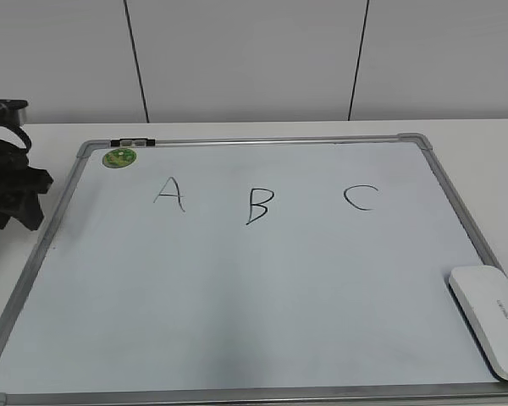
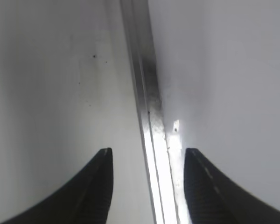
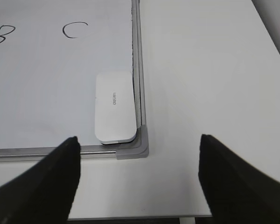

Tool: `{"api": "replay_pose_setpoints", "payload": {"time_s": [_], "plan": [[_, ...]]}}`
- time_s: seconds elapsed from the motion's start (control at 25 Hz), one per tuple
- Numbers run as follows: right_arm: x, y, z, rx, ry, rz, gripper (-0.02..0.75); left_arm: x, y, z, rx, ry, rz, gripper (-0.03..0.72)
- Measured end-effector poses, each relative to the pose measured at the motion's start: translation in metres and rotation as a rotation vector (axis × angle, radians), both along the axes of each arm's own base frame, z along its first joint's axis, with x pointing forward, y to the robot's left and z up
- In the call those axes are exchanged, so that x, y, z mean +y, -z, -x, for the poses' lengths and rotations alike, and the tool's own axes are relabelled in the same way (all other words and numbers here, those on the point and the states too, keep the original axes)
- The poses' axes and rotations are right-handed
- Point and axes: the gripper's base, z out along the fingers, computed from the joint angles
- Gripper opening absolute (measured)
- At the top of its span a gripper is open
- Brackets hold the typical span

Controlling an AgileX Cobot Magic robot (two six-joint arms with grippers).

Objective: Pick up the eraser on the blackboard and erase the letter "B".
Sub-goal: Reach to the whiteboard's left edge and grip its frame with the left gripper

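The flat white rounded-rectangular plastic eraser (image 3: 114, 107) lies tucked into the corner of the large white board with its silver-grey metal frame (image 3: 136, 70), its long edge right against the frame rail and its end close to the grey corner cap, so only the inward side and the top stand free. Between it and the thin black marker letter "B" (image 1: 259, 205) the board is bare, with the black "C" (image 1: 361, 197) just beside that path. The small round green magnet (image 1: 119, 157) sits well apart in the far corner, and the right tool (image 3: 139, 163) hangs wide-spread above the open white worktop (image 3: 210, 93) beside the corner.

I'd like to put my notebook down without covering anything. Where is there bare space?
The whiteboard is bare below the letters A, letter "B" and C, left of the eraser in its near right corner. The table right of the frame is bare too. The top left is busier: a green magnet.
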Motion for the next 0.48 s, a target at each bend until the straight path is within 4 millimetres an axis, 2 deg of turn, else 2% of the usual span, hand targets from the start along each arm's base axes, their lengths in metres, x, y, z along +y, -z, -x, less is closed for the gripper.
{"api": "replay_pose_setpoints", "payload": {"time_s": [0.28, 0.48], "plan": [[0.0, 0.0, 0.0, 0.0, 0.0, 0.0, 0.587, -0.001, 0.021, -0.021, 0.031, 0.002, 0.0, 0.349], [0.0, 0.0, 0.0, 0.0, 0.0, 0.0, 0.587, 0.003, 0.031, -0.033, 0.063, -0.023, 0.022, 0.316]]}}
